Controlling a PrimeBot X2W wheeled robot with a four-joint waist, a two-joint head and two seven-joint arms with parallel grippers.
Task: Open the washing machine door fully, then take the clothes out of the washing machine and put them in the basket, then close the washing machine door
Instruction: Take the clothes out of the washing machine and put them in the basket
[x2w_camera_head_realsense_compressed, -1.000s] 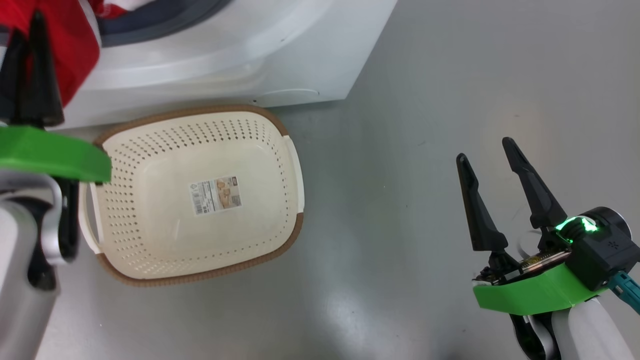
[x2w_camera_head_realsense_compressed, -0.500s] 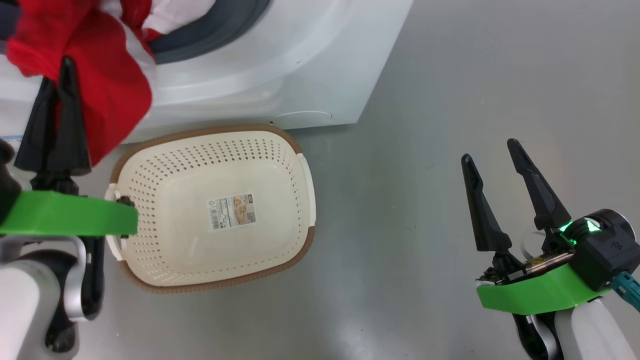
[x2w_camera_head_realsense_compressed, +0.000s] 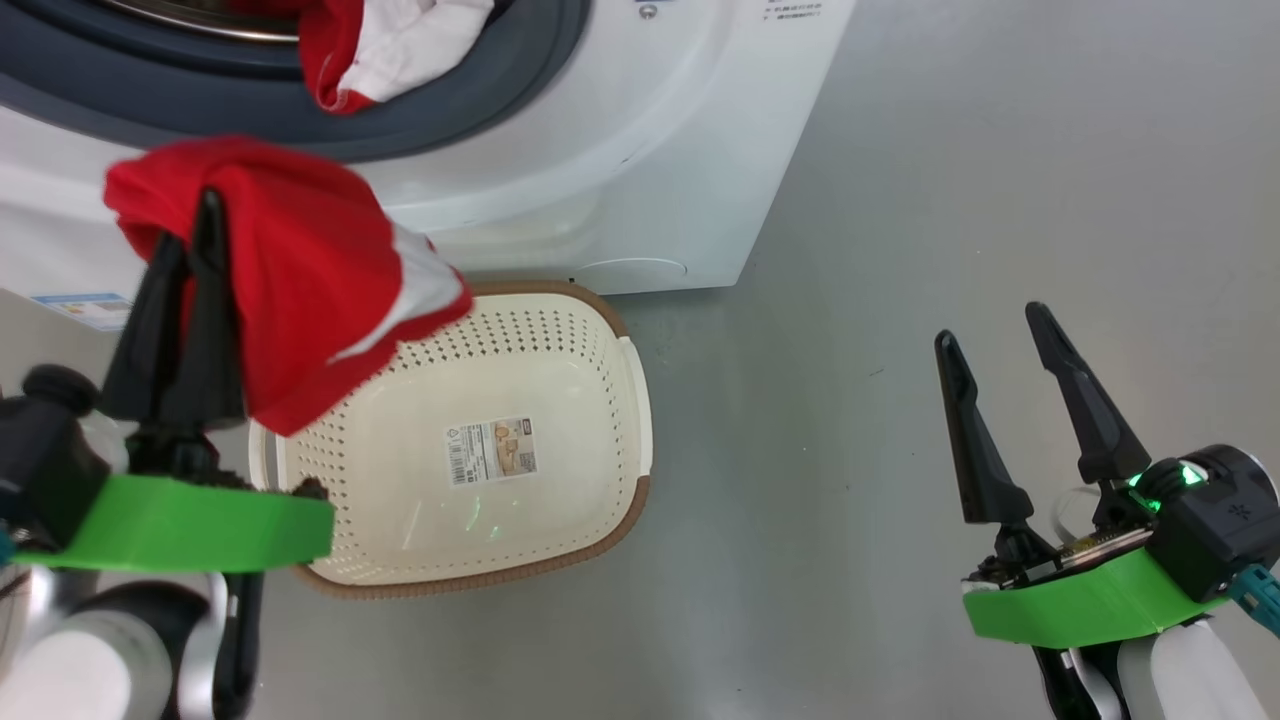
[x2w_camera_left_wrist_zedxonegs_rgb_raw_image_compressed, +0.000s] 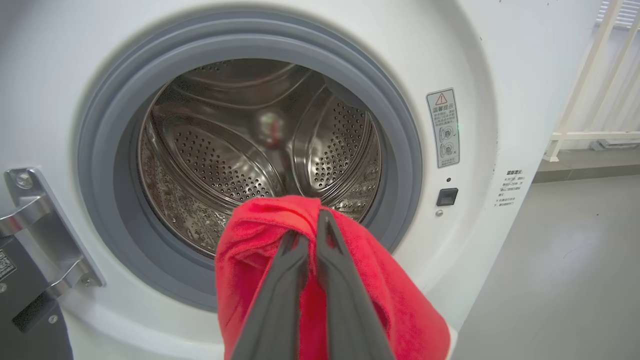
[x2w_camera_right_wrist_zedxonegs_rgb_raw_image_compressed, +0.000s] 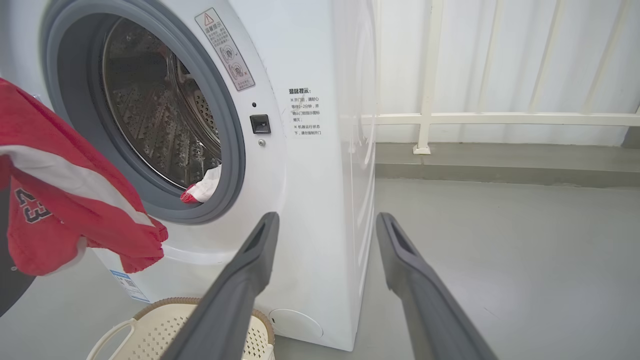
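Left gripper (x2w_camera_head_realsense_compressed: 190, 225), jaws clamped on a red garment (x2w_camera_head_realsense_compressed: 300, 290) hanging over the basket (x2w_camera_head_realsense_compressed: 632, 400) edge; right gripper (x2w_camera_head_realsense_compressed: 990, 325), jaws apart, empty. Released here, the cloth could slide over the rim onto the floor (x2w_camera_head_realsense_compressed: 900, 200). The garment reads "23"; the washing machine (x2w_camera_head_realsense_compressed: 650, 150) bears a warning sticker (x2w_camera_left_wrist_zedxonegs_rgb_raw_image_compressed: 442, 127).

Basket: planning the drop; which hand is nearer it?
Left. The left hand, shut on a red garment, is by the basket's left edge; the open right hand is far to its right.
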